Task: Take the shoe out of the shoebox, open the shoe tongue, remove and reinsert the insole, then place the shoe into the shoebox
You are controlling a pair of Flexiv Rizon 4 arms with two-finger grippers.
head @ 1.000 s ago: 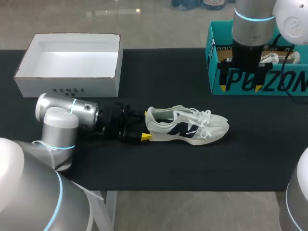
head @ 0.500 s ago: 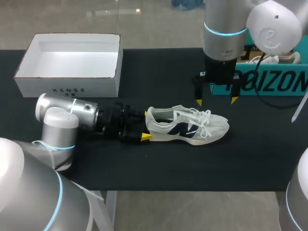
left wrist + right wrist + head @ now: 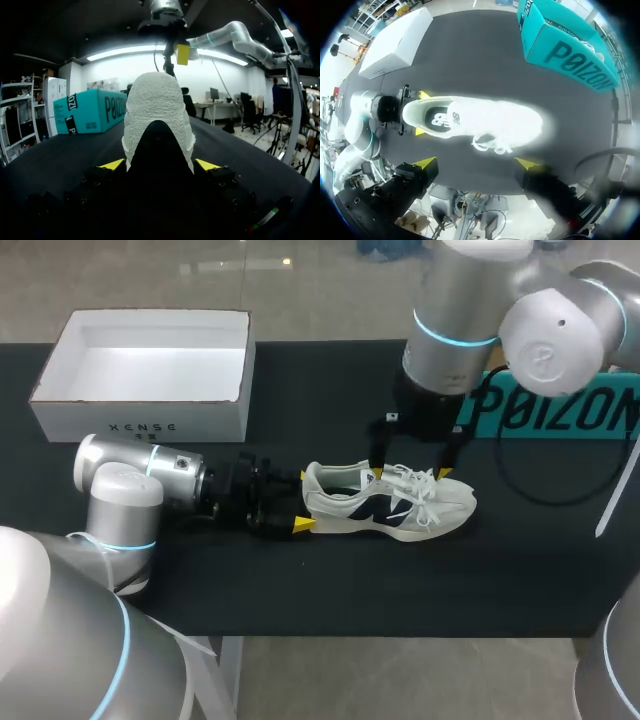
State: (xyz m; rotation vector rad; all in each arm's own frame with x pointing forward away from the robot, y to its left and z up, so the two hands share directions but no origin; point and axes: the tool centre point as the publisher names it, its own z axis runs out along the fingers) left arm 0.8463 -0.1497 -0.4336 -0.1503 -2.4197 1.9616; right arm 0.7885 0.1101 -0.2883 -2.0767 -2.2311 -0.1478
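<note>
Clamping heel of white sneaker [image 3: 390, 502]: left gripper [image 3: 303, 500], lying level on black table [image 3: 330, 580], one yellow tip pressed to each heel side. Sneaker upright on sole, toe pointing away from left gripper. Right gripper [image 3: 409, 474] just above laces, fingers spread wide, holding nothing. Teal shoebox [image 3: 560, 410] beyond right gripper. Open white box [image 3: 150, 370] beyond left gripper, well apart.
</note>
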